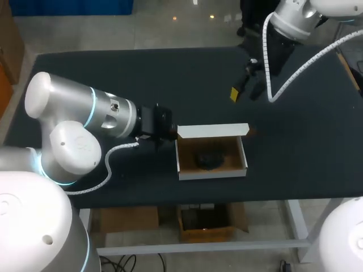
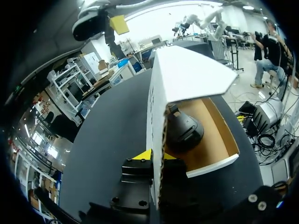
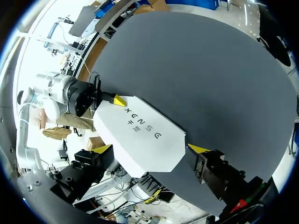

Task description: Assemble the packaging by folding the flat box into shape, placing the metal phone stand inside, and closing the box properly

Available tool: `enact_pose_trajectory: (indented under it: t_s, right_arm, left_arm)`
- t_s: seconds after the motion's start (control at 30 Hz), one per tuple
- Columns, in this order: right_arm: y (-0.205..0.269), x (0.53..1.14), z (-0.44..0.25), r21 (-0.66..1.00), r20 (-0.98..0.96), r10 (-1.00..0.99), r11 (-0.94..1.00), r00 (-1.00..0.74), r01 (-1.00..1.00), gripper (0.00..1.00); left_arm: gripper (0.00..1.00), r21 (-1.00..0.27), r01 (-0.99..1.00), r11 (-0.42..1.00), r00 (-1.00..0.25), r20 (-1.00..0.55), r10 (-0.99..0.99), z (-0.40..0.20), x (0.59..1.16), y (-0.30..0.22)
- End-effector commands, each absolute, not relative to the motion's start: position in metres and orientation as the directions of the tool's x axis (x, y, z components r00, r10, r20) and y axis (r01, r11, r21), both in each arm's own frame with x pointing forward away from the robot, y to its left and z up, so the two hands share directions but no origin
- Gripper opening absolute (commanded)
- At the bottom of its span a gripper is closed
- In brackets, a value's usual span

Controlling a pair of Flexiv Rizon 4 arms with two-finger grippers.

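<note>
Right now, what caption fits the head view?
Left gripper holds open white cardboard box with black metal phone stand inside; right gripper hovers.

You've got the box point(image 1: 212, 174) folded into a tray, white outside and brown inside. It sits flat on the desk point(image 1: 142, 85) near the front edge, about mid-width. The lid point(image 1: 212, 131) is open, standing up along the far wall. The black metal phone stand point(image 1: 209, 159) lies inside, roughly centred.

Three cameras, one box point(image 1: 212, 174)
From high behind, looking down on the box from afar; from the left wrist, hard against its end, peering inside; from the right wrist, farther off, facing its raised lid point(image 3: 140, 135).
</note>
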State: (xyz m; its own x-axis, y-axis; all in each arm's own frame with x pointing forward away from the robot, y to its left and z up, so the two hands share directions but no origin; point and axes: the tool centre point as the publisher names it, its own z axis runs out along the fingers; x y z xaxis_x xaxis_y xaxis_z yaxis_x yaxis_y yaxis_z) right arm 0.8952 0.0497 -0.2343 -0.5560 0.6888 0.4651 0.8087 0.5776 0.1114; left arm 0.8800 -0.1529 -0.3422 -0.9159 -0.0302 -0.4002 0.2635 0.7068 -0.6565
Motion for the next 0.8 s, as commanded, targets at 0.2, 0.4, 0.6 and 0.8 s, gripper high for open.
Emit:
enact_pose_trajectory:
  t_s: [0.2,0.4,0.6,0.8]
  right_arm:
    - [0.056,0.895,-0.234,0.063,0.44,0.72,0.571,-0.537,0.818,1.0]
    - [0.066,0.884,-0.24,-0.121,0.34,0.874,0.406,-0.346,0.906,1.0]
    - [0.059,0.862,-0.247,-0.233,0.284,0.946,0.224,-0.154,0.946,1.0]
    - [0.043,0.854,-0.259,-0.301,0.282,0.957,0.017,0.072,0.954,1.0]
  left_arm:
    - [0.0,-0.638,0.293,0.712,-0.898,-0.439,-0.023,-0.351,0.876,-0.156]
    - [0.0,-0.628,0.31,0.714,-0.886,-0.463,-0.022,-0.352,0.875,-0.157]
    - [0.0,-0.617,0.322,0.718,-0.876,-0.481,-0.02,-0.357,0.874,-0.159]
    - [0.0,-0.604,0.336,0.722,-0.866,-0.499,-0.015,-0.36,0.872,-0.161]
